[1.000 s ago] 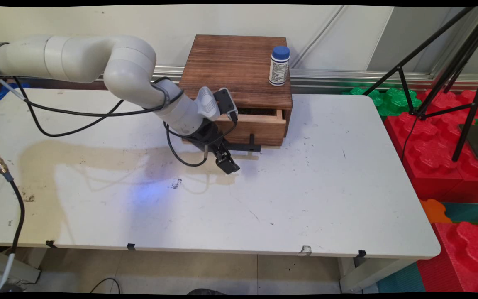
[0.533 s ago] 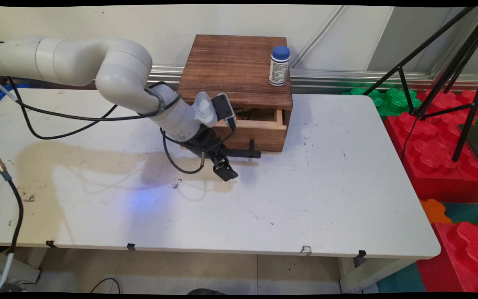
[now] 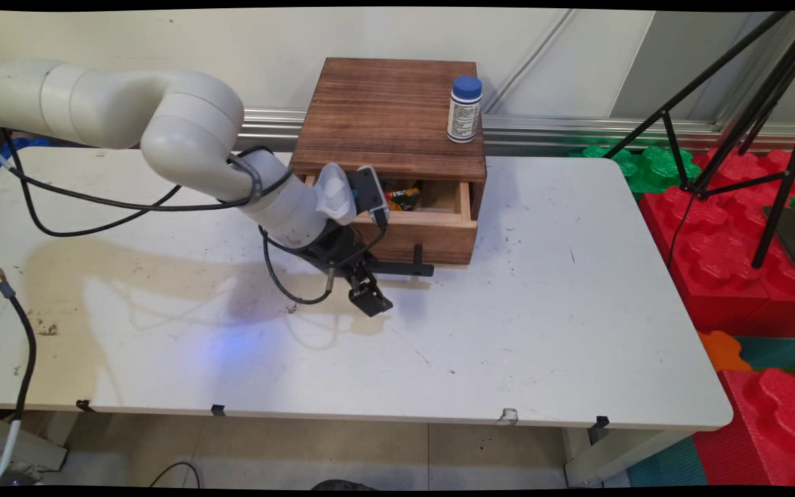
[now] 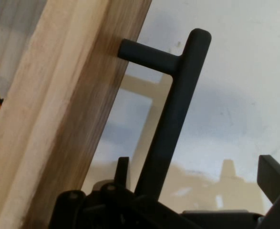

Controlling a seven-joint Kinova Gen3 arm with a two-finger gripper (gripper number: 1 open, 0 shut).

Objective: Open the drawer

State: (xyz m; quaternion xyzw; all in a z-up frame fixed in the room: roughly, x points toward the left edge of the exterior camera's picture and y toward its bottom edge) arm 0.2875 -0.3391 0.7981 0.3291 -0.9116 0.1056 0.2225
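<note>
The black two-finger gripper [image 3: 368, 295] sits low over the white table [image 3: 542, 331], at the left end of the black bar handle [image 3: 403, 268] of a wooden drawer [image 3: 432, 231]. In the hand view the handle [image 4: 171, 124] runs down into the gripper's linkage, though the open fingers do not clamp it. The drawer stands partly pulled out of the dark wooden box [image 3: 390, 117] (colourful packets [image 3: 403, 196] show inside). A blue-capped white bottle [image 3: 464, 109] stands on the box, at about 1 o'clock from the gripper.
</note>
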